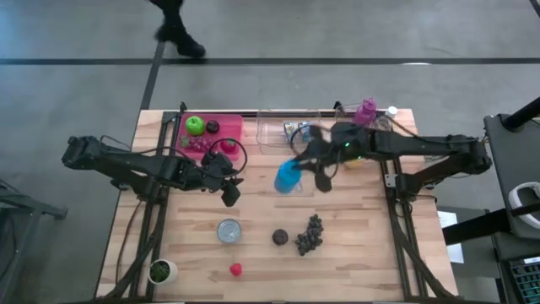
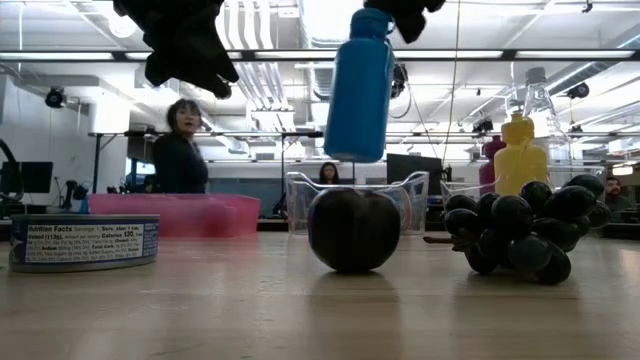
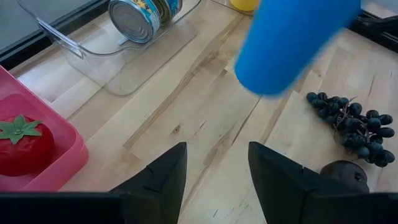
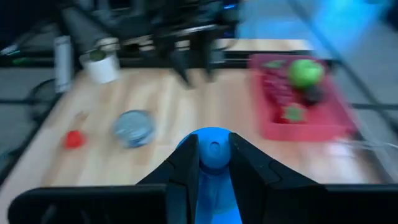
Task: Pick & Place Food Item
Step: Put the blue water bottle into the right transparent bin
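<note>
While right gripper (image 1: pixel 297 169) clamps blue bottle (image 1: pixel 288 176) by cap, high view puts bottle aloft just beside clear tray (image 1: pixel 272 135); left gripper (image 1: pixel 229 195), fingers apart and empty, waits near pink bin (image 1: pixel 226 127).

Low view: bottle (image 2: pixel 359 88) hangs clear above plum (image 2: pixel 353 230); grip cut off.

Right wrist view: fingers (image 4: pixel 186 163) pinch cap; surroundings blurred.

Advice: keep bottle vertical, lower slowly; destination unclear.
</note>
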Motion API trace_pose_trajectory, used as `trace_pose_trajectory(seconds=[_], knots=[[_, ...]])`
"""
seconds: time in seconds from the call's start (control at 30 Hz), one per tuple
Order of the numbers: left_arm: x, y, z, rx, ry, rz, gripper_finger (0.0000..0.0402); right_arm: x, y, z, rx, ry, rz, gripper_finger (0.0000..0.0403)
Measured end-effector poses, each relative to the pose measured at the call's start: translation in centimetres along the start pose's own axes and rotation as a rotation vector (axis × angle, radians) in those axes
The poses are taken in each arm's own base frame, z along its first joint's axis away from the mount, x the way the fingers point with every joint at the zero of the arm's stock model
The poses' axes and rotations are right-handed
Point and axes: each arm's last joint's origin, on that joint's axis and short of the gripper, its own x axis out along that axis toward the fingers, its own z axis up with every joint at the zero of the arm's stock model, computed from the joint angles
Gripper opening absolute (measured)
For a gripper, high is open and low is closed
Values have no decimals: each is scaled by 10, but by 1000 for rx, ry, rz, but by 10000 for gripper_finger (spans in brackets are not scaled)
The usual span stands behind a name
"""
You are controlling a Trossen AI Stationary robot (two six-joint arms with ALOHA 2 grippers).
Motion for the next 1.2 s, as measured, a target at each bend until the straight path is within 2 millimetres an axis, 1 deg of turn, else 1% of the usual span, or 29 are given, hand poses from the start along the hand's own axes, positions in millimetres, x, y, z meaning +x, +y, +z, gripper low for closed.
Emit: trace_pose_trajectory(seconds=[0.23,0.47,0.63,0.77,1.03,1.2], knots=[[0,0,0,0,0,0,180,-41,-22,6,70,-57,-269,66],[0,0,0,0,0,0,184,-68,-35,6,188,-99,-487,66],[0,0,0,0,0,0,179,-80,-47,4,295,-124,-701,66],[0,0,0,-1,0,0,175,-86,-59,0,385,-145,-842,66],[0,0,0,-1,0,0,177,-96,-86,-13,534,-119,-1040,66],[0,0,0,-2,0,0,182,-106,-96,-20,599,-108,-1123,66]])
